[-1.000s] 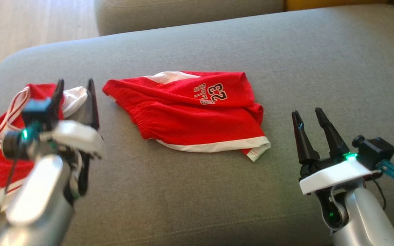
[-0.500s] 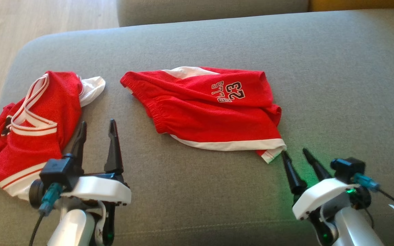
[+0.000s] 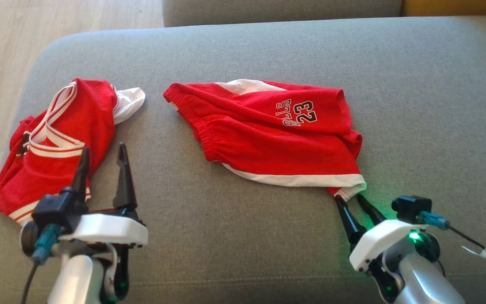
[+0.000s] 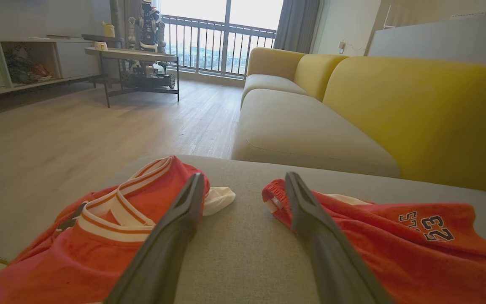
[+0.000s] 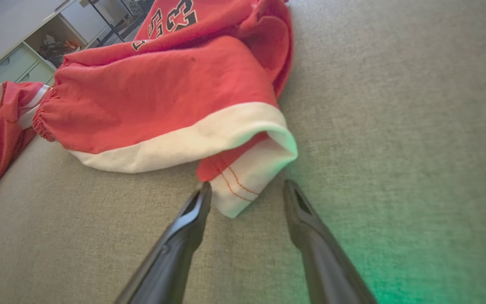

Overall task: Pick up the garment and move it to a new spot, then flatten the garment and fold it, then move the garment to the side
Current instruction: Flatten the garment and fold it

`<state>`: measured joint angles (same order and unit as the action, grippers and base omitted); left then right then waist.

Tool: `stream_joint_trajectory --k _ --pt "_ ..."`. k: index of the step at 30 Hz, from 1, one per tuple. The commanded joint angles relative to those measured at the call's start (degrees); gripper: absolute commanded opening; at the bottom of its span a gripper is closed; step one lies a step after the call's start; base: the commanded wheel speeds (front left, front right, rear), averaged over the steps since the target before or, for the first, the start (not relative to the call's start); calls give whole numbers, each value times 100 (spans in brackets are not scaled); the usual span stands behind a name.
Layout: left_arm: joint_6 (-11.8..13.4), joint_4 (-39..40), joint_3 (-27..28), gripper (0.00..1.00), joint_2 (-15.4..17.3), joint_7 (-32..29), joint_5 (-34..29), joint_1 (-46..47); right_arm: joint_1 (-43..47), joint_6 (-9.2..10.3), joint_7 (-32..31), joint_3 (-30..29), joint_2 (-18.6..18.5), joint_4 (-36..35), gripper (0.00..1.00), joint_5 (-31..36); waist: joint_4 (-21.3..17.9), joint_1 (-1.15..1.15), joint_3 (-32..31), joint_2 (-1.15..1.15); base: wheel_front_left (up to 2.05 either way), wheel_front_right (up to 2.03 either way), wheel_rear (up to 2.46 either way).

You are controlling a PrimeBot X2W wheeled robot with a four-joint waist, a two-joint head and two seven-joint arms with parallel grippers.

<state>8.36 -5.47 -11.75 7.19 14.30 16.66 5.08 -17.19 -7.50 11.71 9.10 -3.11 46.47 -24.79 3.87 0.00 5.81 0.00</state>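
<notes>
Red shorts crumpled at centre of grey sofa cushion, right gripper spread wide around near-right hem corner, left gripper wide, empty, beside red jersey at left

red shorts, white hem, rumpled, lying mid grey cushion

Head camera looked steeply down on the grey cushion. Left wrist camera sat low, facing the far room; right wrist camera was close to the red shorts, which all three shared.
</notes>
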Motion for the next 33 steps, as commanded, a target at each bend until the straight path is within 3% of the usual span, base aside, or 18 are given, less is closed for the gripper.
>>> stream_joint_trajectory --k 1,5,9,14,20,25,29,30,31,32,33 --pt "-32 144 322 100 20 70 -56 258 -250 1 107 240 24 -5 0 -46 13 0 -4 0 0 0 0" --pt "-144 114 482 100 -39 70 -134 238 -394 1 222 337 24 190 0 -230 12 0 -32 0 0 0 0" --pt "-198 98 591 100 -81 70 -197 202 -525 1 290 249 24 307 0 116 -28 0 -66 0 0 0 0" --pt "-315 36 621 100 -193 70 -269 128 -749 1 324 -348 -6 66 0 1518 -129 0 -162 0 0 0 0" --pt "-555 -238 369 100 -326 70 -200 98 -690 1 328 -1147 -247 -1255 0 3442 -202 0 -260 0 0 0 0" --pt "-605 -346 266 100 -385 70 -201 116 -400 1 149 -1132 -425 -2043 0 4713 -276 0 -253 0 0 0 0" --pt "-620 -394 237 100 -399 70 -234 139 -255 1 -98 -889 -516 -2041 0 4956 -336 0 -196 0 0 0 0" --pt "-622 -407 235 100 -401 70 -247 150 -225 1 -138 -834 -534 -2022 13 4988 -350 0 -177 0 0 0 0" --pt "-624 -423 228 100 -404 70 -258 165 -199 1 -165 -798 -554 -1999 76 5021 -361 0 -160 0 0 0 0" --pt "-628 -439 217 100 -406 70 -266 182 -166 1 -217 -764 -558 -1939 100 5027 -370 0 -146 0 0 0 0" --pt "-634 -454 207 100 -409 70 -268 199 -142 1 -244 -734 -545 -1876 100 4995 -379 0 -134 0 0 0 0"
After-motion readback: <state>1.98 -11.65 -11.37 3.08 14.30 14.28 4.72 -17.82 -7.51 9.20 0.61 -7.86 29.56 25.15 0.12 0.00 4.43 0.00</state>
